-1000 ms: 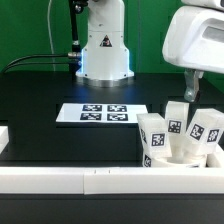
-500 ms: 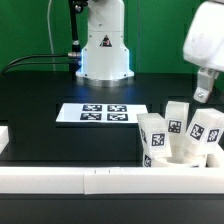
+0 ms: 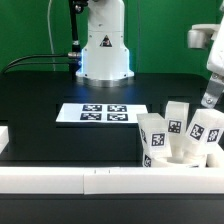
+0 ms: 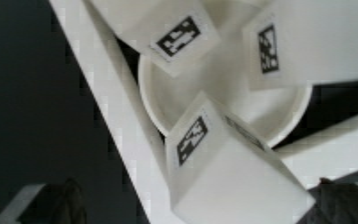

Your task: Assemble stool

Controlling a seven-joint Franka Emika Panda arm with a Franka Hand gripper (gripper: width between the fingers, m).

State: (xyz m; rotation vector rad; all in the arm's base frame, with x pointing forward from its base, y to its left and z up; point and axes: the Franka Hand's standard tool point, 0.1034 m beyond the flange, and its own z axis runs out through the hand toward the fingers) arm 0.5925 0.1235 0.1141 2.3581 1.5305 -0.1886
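Note:
The white stool stands upside down at the exterior view's right front: a round seat (image 3: 182, 152) with three chunky tagged legs (image 3: 176, 120) upright in its sockets. My gripper (image 3: 208, 98) hangs at the exterior view's right edge, just above and behind the right-hand leg (image 3: 206, 130), touching nothing. In the wrist view the seat (image 4: 176, 95) and a tagged leg (image 4: 211, 150) fill the picture below my gripper (image 4: 194, 200). The dark fingertips (image 4: 55, 200) stand wide apart with nothing held between them.
The marker board (image 3: 103, 114) lies flat mid-table. A long white rail (image 3: 90, 180) runs along the front edge, and another rail end (image 3: 4, 136) sits at the exterior view's left. The robot base (image 3: 104, 50) stands at the back.
The hand has turned almost in place at the exterior view's right; less of it shows in the picture. The stool has not moved.

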